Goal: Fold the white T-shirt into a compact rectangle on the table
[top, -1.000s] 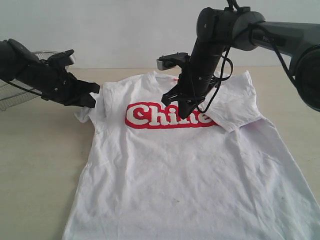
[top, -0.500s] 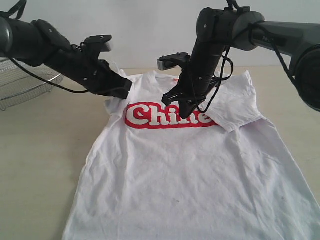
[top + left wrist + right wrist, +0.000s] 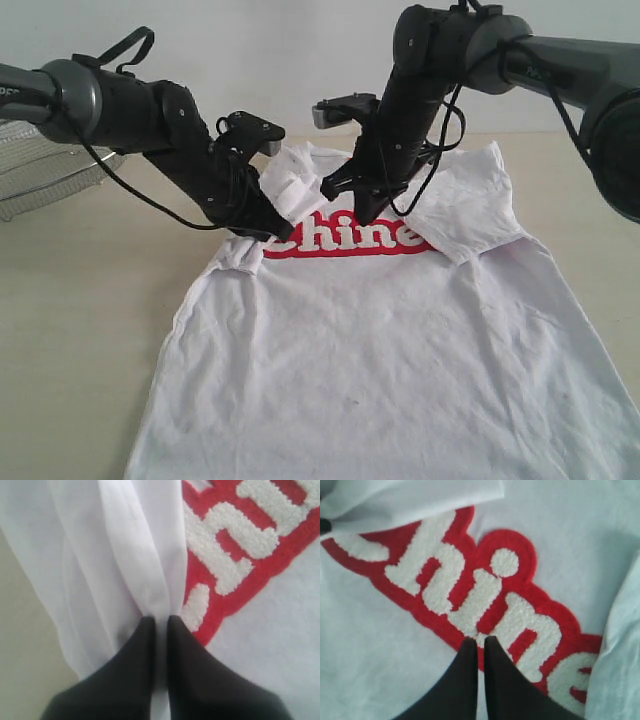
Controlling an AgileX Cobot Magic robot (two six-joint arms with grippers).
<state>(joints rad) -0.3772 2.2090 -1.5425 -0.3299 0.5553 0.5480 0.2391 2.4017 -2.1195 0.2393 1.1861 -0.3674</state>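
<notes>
Beige table (image 3: 80,300), white wall (image 3: 250,60). The left gripper (image 3: 159,622) pinches a shirt (image 3: 370,340) fold; the right gripper (image 3: 368,215), jaws pressed together, is over the lettering (image 3: 385,237).

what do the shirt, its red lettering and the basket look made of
Shirt: soft white knit fabric, probably cotton; it creases and folds limply.
Lettering: fuzzy, towel-like white letters on a red looped-pile patch, likely chenille embroidery.
Basket: thin silver wire mesh, apparently metal.
</notes>
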